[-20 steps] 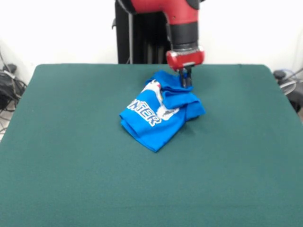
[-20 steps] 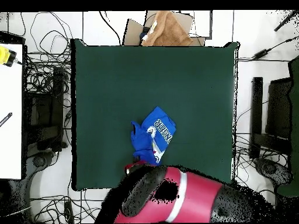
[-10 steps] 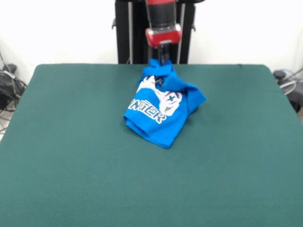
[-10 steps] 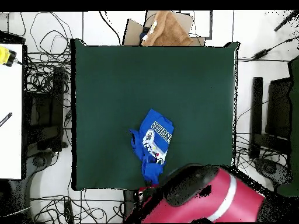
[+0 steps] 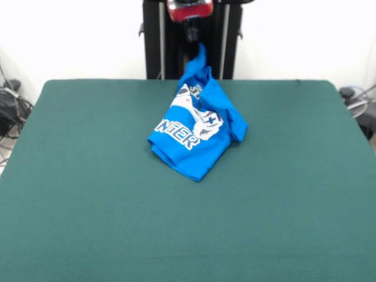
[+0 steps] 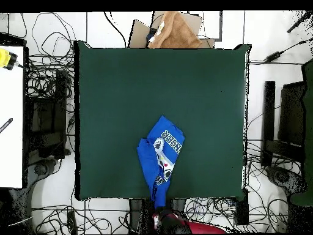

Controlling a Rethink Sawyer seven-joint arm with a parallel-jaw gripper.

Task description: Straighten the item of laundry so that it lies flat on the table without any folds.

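The item of laundry (image 5: 197, 126) is a bright blue T-shirt with white lettering facing up, still bunched and folded. One end is pulled up off the table (image 5: 88, 194) into a narrow strip toward the far edge. My gripper (image 5: 192, 36) holds that raised end, shut on the cloth above the table's far edge. In the overhead view the shirt (image 6: 160, 162) stretches from the middle toward the bottom edge of the table (image 6: 122, 92), and the gripper (image 6: 158, 214) sits just past that edge.
A brown cloth on cardboard (image 6: 174, 30) lies beyond the table's top edge in the overhead view. Cables and black equipment (image 6: 46, 122) line both sides. A white desk (image 6: 11, 122) stands at the left.
The gripper has drawn back and up toward the robot's side, carrying the shirt's end with it. The shirt has stretched longer and slid slightly that way.
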